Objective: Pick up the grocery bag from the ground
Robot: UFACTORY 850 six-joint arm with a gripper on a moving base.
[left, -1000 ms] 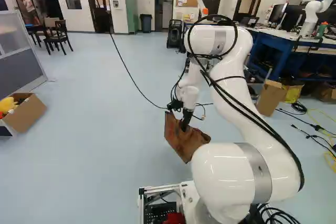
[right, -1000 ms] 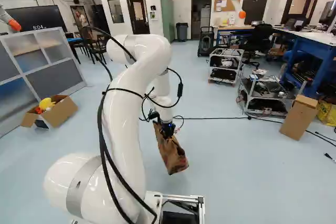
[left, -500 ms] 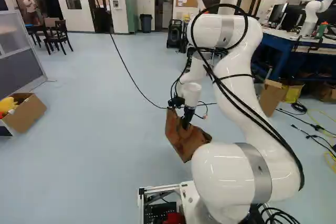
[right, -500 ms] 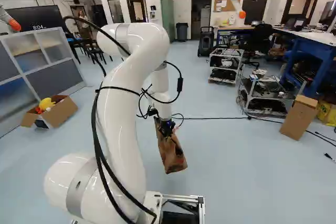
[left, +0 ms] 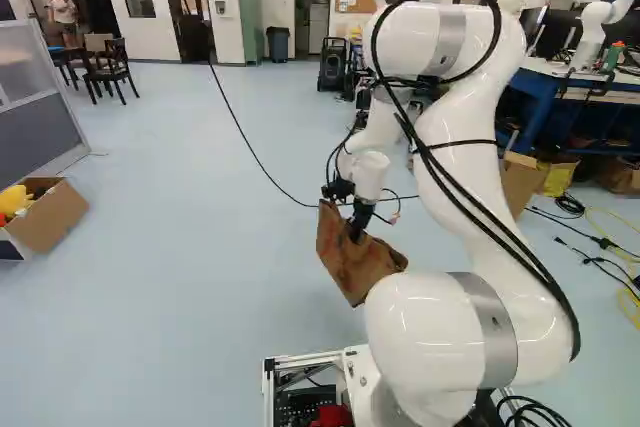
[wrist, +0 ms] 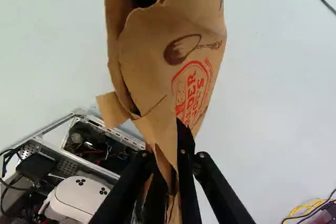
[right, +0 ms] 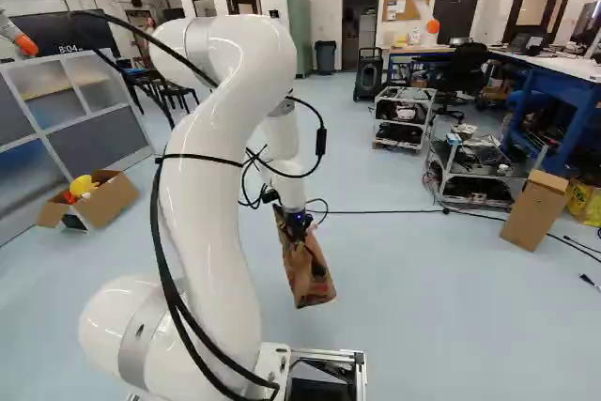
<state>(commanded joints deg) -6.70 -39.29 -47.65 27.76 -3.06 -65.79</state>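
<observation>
Ahead of the base frame (left: 335, 359), you have the brown grocery bag (left: 352, 267) hanging aslant from the gripper (left: 357, 234). In the wrist view, the black fingers (wrist: 186, 187) are closed down on a fold of its crumpled paper, one to each side, and you can see dark and red printing on the face turned toward you. The lowest corner hangs clear of the floor. Farther ahead of the base frame than the bag, a thin black cable (right: 376, 212) crosses the floor. Ahead and to the left of that frame, you'll see an open carton (right: 111, 202) holding a yellow thing (right: 83, 185). Ahead and to its right stand a tall carton (right: 533, 211) and two wheeled carts (right: 402, 119), with a blue workbench (right: 563, 105) beyond on the same side.
</observation>
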